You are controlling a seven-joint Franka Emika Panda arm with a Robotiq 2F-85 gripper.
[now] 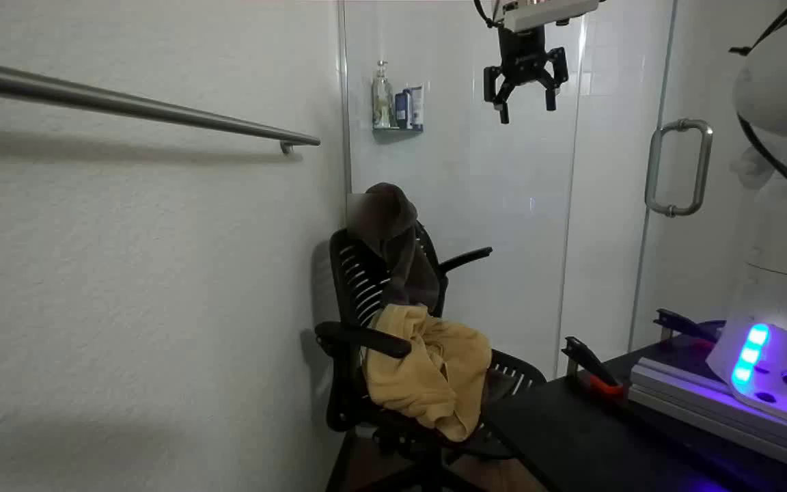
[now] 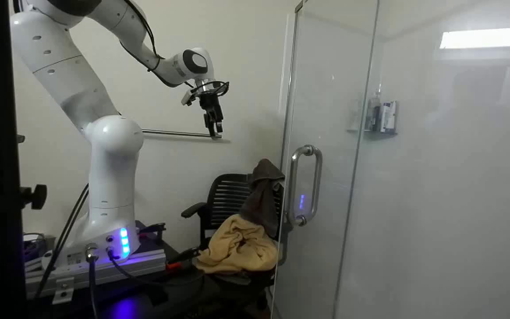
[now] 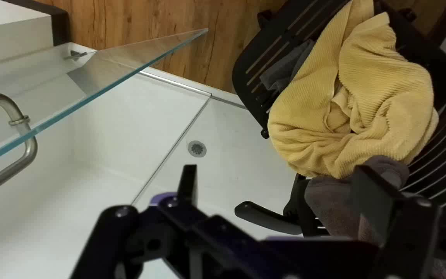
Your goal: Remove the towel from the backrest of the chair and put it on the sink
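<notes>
A dark brown-grey towel hangs bunched over the top and front of the backrest of the black chair [image 1: 359,273]; I see this towel [image 1: 412,263] in both exterior views [image 2: 259,201]. In the wrist view it [image 3: 333,205] is partly hidden behind a finger. A yellow towel [image 1: 427,376] lies crumpled on the seat, below the dark one, and shows mostly in the wrist view [image 3: 389,89]. My gripper [image 1: 527,109] is open and empty, pointing down, well above the chair and apart from both towels; it also shows in an exterior view [image 2: 216,130]. No sink is in view.
A glass door with a metal handle [image 2: 294,186] stands beside the chair. A metal bar [image 1: 141,102] runs along the wall. A small shelf [image 1: 397,129] holds bottles. The black table [image 1: 571,424] with clamps and the robot base reaches close to the seat.
</notes>
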